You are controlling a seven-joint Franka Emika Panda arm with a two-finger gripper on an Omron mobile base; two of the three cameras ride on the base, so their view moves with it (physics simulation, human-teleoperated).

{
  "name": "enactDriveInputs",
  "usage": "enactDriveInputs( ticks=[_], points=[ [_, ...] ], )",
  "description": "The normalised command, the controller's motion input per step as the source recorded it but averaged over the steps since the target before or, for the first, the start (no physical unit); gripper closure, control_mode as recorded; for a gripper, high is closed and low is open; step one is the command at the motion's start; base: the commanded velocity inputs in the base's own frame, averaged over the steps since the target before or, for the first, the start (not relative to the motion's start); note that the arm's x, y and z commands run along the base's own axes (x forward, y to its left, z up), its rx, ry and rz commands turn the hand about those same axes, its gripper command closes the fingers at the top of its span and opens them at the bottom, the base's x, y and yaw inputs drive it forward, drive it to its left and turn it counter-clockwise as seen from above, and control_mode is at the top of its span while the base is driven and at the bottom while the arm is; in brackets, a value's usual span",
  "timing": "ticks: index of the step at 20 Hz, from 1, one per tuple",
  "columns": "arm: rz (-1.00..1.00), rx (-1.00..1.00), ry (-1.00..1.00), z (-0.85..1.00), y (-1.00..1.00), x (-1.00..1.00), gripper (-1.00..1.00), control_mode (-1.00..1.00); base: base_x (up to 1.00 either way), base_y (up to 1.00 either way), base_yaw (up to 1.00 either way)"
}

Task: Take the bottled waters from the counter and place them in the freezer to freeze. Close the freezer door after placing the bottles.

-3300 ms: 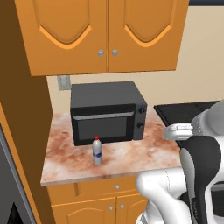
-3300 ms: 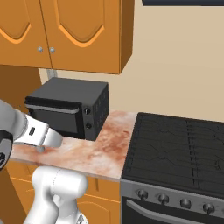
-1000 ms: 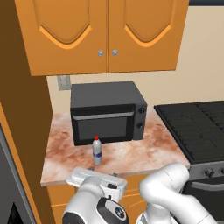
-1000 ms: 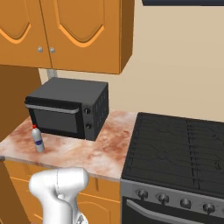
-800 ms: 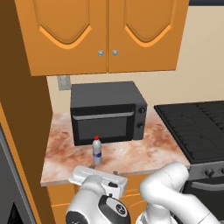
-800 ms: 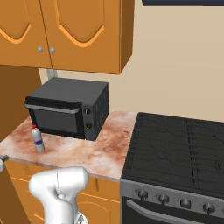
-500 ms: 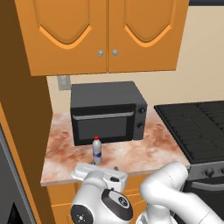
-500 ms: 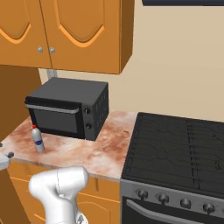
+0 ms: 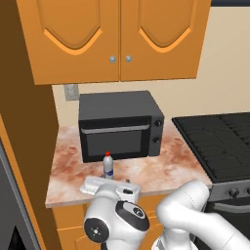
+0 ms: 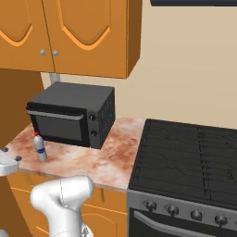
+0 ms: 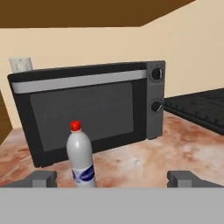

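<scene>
Red-capped bottle (image 11: 82,159) standing upright on the pink counter (image 11: 144,162), just in front of the black microwave (image 11: 89,111), long axis vertical. Sitting ahead of the gripper (image 11: 111,178) and left of its centre line, nearer the left finger (image 11: 40,178), not yet between the tips. Fingers spread wide, holding and touching nothing.

Bottle (image 9: 108,165) on counter (image 9: 168,168), before microwave (image 9: 120,124); stovetop (image 9: 219,146) right.
</scene>
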Motion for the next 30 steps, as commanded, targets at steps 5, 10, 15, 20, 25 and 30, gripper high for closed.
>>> enactDriveInputs(
  ticks=[5,10,15,20,25,30],
  points=[
    [0.0,0.0,0.0,-0.05,-0.02,0.18,-1.0,-1.0,0.0,0.0,0.0],
    [0.0,0.0,0.0,-0.05,-0.04,0.19,-1.0,-1.0,0.0,0.0,0.0],
    [0.01,0.0,0.01,-0.12,-0.02,0.27,-1.0,-1.0,0.0,0.0,0.0],
    [0.03,0.0,0.02,-0.08,0.0,0.3,-1.0,-1.0,0.0,0.0,0.0],
    [0.02,0.0,0.01,-0.15,0.0,0.17,-1.0,-1.0,0.0,0.0,0.0],
    [0.0,0.0,0.0,-0.22,0.0,0.1,-1.0,-1.0,0.0,0.0,0.0]
  ],
)
